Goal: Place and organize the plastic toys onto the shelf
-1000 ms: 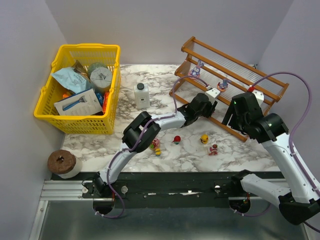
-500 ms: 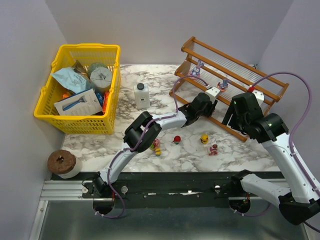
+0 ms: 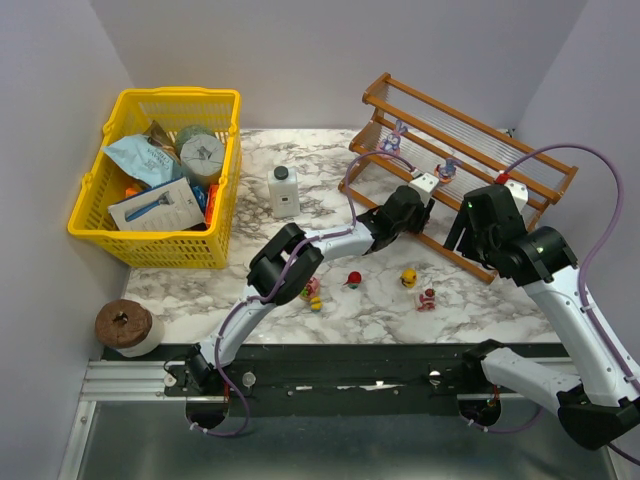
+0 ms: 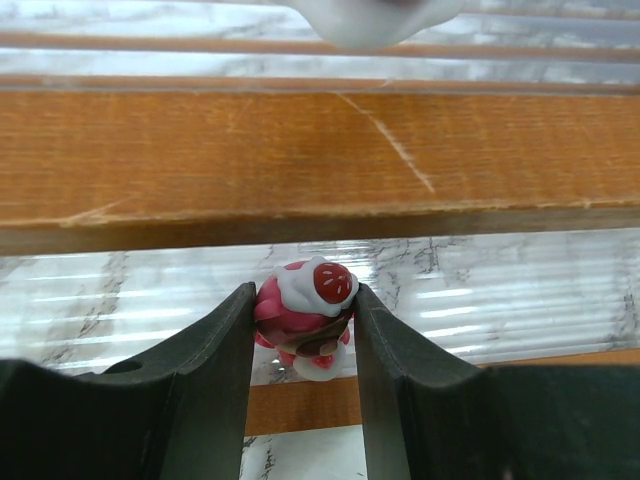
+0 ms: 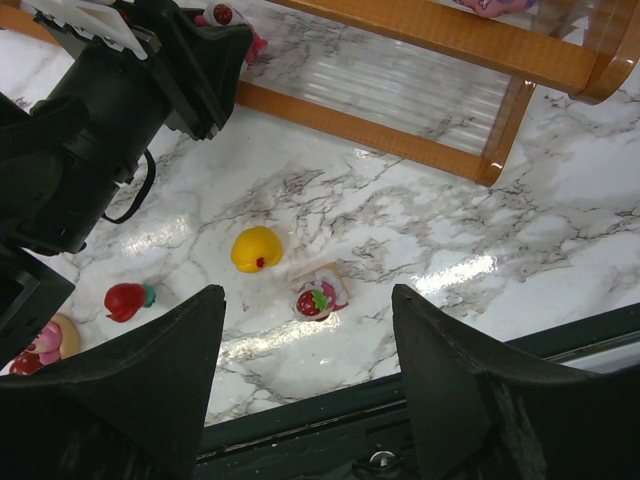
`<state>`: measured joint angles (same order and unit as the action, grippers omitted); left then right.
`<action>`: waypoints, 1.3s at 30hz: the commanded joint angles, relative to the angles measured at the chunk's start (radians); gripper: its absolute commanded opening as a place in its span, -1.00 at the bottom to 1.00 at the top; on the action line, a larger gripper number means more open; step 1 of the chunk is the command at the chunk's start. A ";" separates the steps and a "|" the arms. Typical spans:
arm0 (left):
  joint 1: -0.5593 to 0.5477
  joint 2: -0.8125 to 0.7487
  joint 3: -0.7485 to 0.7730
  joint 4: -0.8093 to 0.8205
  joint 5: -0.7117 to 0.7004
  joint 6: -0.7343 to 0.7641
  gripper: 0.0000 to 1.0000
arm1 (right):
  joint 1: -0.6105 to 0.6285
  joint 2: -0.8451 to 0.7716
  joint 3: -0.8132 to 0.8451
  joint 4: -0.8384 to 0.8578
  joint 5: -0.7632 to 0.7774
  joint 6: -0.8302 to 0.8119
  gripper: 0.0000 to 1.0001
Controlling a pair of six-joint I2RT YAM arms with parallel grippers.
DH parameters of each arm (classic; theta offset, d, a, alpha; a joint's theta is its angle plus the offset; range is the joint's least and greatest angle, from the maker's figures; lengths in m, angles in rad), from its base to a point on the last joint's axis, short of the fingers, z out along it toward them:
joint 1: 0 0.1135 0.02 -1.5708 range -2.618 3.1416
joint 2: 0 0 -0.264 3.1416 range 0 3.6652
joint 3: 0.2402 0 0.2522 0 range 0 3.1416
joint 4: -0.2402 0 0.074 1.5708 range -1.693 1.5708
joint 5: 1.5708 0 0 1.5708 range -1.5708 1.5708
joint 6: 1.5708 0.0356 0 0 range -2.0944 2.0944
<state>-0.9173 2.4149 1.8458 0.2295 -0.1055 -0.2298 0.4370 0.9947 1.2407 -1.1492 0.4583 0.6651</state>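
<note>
Left gripper (image 4: 303, 297): jaws clamped on pink figurine (image 4: 305, 320) with strawberry cap. Figurine held against shelf (image 4: 300, 150), below wooden rail, in front of clear ribbed panel.
Right gripper (image 5: 307, 298): jaws spread wide, nothing between them, above table (image 5: 430, 225).
Loose on table: yellow toy (image 5: 256, 249), strawberry toy (image 5: 318, 299), red toy (image 5: 125, 300).
On shelf: bunny (image 3: 392, 140), second bunny (image 3: 447, 167).

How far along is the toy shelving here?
Done: one bunny toy and a second bunny sit on the shelf. In hand: the left tool is shut on a pink strawberry-topped toy at the shelf. Left: a yellow toy, a red toy, a strawberry toy and a pink-and-yellow cluster lie on the table.
</note>
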 commanded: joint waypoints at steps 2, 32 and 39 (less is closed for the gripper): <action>0.001 0.027 0.023 -0.041 -0.037 -0.006 -0.08 | -0.004 -0.005 -0.007 -0.011 -0.009 0.013 0.50; 0.001 -0.039 -0.079 0.044 -0.039 -0.002 0.48 | -0.006 -0.013 -0.018 -0.004 -0.018 0.019 0.50; 0.001 -0.039 -0.089 0.047 -0.049 0.003 0.34 | -0.004 -0.013 -0.024 -0.003 -0.021 0.018 0.50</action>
<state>-0.9165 2.4138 1.7744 0.2520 -0.1230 -0.2333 0.4366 0.9932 1.2320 -1.1488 0.4576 0.6796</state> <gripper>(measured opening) 0.702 0.750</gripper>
